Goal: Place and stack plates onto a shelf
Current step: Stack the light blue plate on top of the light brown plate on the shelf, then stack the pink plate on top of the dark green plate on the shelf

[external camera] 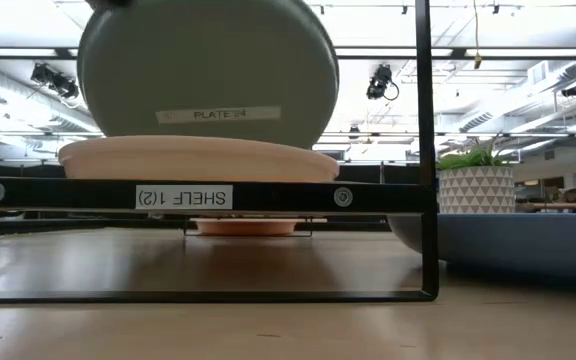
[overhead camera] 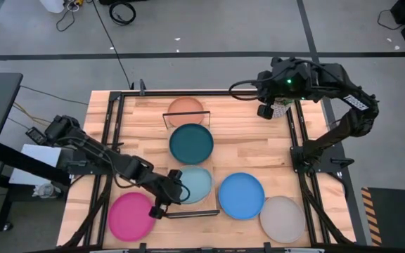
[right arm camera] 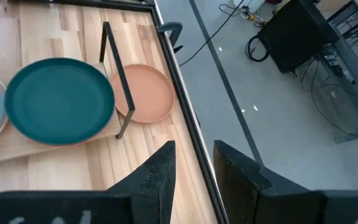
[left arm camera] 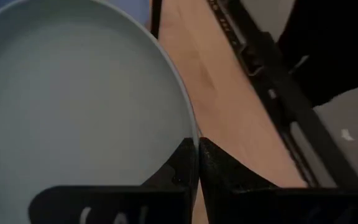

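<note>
Pinching the light blue plate's [left arm camera: 73, 106] rim, left tool [left arm camera: 197, 163] pressed nearly together over the shelf [overhead camera: 220, 153].

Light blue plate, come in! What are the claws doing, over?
Left claw shut on light blue plate, tilted above a peach plate on the shelf. Right claw open, waiting at far edge. Nothing blocking.

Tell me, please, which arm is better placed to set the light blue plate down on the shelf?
The left. Its gripper is shut on the light blue plate's rim, right over the shelf. The right gripper hangs open and empty at the table's far edge.
</note>
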